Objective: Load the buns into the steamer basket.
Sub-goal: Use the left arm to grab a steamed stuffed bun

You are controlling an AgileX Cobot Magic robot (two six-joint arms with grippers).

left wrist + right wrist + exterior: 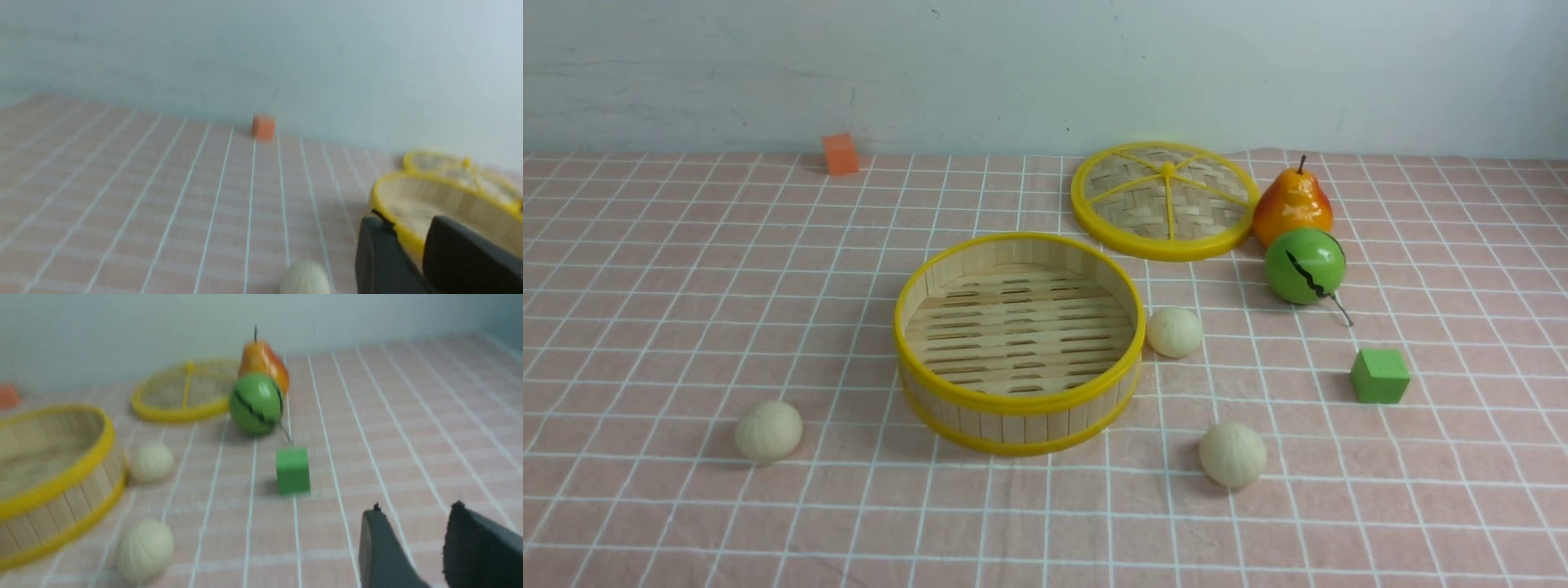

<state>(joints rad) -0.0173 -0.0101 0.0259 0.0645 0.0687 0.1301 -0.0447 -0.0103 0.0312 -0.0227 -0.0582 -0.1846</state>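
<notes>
The steamer basket point(1017, 402) stands empty at the middle of the pink checked cloth. Three cream buns lie on the cloth around it: one at the front left point(768, 430), one touching or nearly touching its right wall point(1174, 331), one at the front right point(1232, 454). Neither gripper shows in the front view. In the left wrist view my left gripper point(406, 222) is open and empty, with the basket rim point(392, 181) behind it and a bun point(304, 279) beside it. In the right wrist view my right gripper point(414, 510) is open and empty over the cloth, with the basket, lid, fruit, green cube and two buns point(151, 461) point(145, 549) in view.
The woven disc lid point(1164, 200) lies behind the basket on the right. An orange pear point(1292, 204) and a green ball with a black crack point(1304, 265) stand next to it. A green cube point(1379, 376) sits at the right, an orange cube point(840, 153) by the back wall.
</notes>
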